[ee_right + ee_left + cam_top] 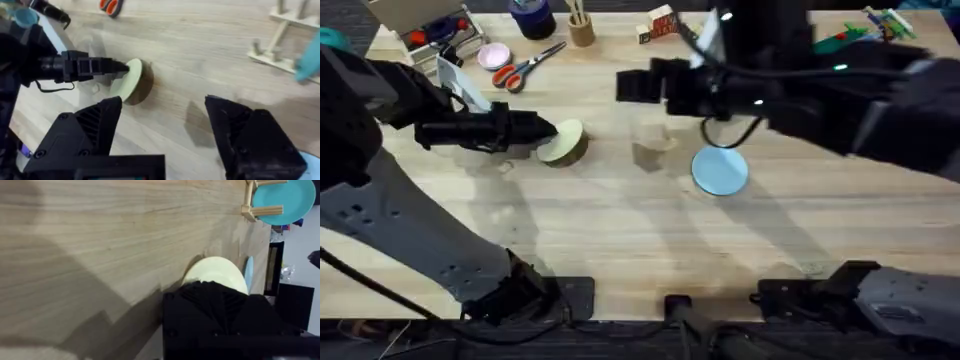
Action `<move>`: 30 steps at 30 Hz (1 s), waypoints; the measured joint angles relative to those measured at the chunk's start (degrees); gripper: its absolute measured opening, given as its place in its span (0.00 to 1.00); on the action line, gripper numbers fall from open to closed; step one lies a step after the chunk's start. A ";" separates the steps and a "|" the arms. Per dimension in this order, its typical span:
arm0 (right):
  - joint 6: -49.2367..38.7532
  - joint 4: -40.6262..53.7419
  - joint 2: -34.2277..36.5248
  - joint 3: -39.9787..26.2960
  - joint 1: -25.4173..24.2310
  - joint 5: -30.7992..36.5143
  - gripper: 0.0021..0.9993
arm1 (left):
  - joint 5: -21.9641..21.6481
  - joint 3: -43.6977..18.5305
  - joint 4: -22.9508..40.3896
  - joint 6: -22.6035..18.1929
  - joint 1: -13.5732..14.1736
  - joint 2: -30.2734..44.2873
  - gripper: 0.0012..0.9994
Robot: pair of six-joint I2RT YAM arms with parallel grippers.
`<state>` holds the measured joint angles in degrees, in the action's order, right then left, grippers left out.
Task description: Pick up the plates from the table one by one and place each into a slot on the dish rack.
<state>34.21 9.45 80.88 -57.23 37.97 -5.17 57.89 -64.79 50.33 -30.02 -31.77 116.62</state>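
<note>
Jaws around tilted cream plate (563, 142)

Pale cream-yellow round plate (563, 141) sits in the black fingers of the left gripper (546, 130). Light blue round plate (720, 170) shows against the light-wood butcher-block table (620, 230) with its streaky plank grain. The small light-wood dish rack (650, 148) nearly matches that tabletop. Orange-handled scissors (525, 66) and a pink round dish (494, 55) lie farther back.
</note>
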 joint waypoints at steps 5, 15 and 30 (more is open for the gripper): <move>1.82 -4.96 4.87 0.00 2.46 0.00 1.00 | 0.00 0.00 0.00 -0.02 0.00 0.00 0.04; 6.72 -14.00 13.04 -0.04 5.62 0.00 1.00 | 0.00 0.00 -0.02 -0.03 0.00 0.00 0.04; 19.72 -19.62 24.90 -7.54 9.44 -1.77 1.00 | 0.00 0.00 -0.02 -0.04 0.00 0.00 0.04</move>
<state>53.93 -10.17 105.78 -64.77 47.41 -6.94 57.89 -64.79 50.30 -30.06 -31.77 116.62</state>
